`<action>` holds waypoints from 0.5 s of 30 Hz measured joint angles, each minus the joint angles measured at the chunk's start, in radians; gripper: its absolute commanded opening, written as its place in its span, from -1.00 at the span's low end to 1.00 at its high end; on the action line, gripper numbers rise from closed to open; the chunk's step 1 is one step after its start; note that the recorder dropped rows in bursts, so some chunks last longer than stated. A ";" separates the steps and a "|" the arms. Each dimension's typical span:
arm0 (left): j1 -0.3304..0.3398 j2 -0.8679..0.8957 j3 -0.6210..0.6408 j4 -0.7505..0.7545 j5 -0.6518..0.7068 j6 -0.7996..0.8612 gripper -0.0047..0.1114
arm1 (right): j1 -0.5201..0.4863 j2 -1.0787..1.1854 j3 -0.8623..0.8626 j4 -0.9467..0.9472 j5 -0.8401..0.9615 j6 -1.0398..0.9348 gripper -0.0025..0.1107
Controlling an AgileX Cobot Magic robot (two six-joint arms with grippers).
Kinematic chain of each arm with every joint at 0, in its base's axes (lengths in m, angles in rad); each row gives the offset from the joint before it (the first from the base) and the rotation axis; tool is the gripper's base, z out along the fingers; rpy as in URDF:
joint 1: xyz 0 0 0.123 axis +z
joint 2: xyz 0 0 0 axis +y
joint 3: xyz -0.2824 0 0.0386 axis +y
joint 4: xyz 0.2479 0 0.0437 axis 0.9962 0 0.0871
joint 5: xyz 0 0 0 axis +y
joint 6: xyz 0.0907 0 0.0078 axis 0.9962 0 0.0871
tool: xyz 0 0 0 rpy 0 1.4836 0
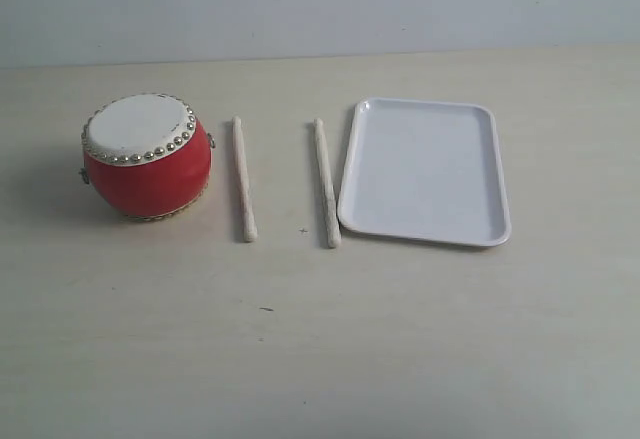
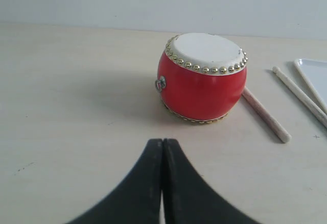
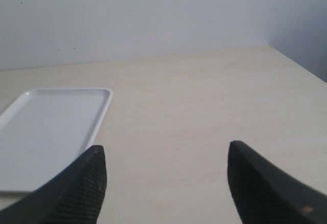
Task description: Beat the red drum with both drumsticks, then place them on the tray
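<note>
The red drum [image 1: 147,157] with its off-white skin stands at the left of the table. Two pale wooden drumsticks lie side by side between it and the tray: one drumstick [image 1: 244,178] near the drum, the other drumstick [image 1: 327,183] along the edge of the white tray [image 1: 425,171]. No arm shows in the exterior view. In the left wrist view my left gripper [image 2: 162,141] is shut and empty, well short of the drum [image 2: 203,77]. My right gripper [image 3: 166,150] is open over bare table beside the tray [image 3: 46,132].
The pale wooden table [image 1: 320,349] runs to a plain wall at the back. Its far right corner [image 3: 271,48] shows in the right wrist view.
</note>
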State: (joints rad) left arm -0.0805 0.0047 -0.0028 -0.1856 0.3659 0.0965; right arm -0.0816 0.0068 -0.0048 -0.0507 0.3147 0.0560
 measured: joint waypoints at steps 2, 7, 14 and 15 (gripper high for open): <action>0.000 0.000 0.000 0.000 0.000 0.000 -0.90 | 0.000 0.000 0.000 0.000 0.000 0.000 0.17; 0.000 0.000 0.000 0.000 0.000 0.000 -0.90 | 0.000 0.000 0.000 0.000 0.000 0.000 0.17; 0.000 0.000 0.000 0.000 0.000 0.000 -0.90 | 0.000 0.000 0.000 -0.017 -0.134 -0.003 0.17; 0.000 0.000 0.000 0.000 0.000 0.000 -0.90 | 0.000 0.000 0.000 -0.010 -0.191 -0.003 0.17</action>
State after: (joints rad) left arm -0.0805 0.0047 -0.0028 -0.1856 0.3659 0.0965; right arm -0.0816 0.0068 -0.0048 -0.0607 0.1233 0.0534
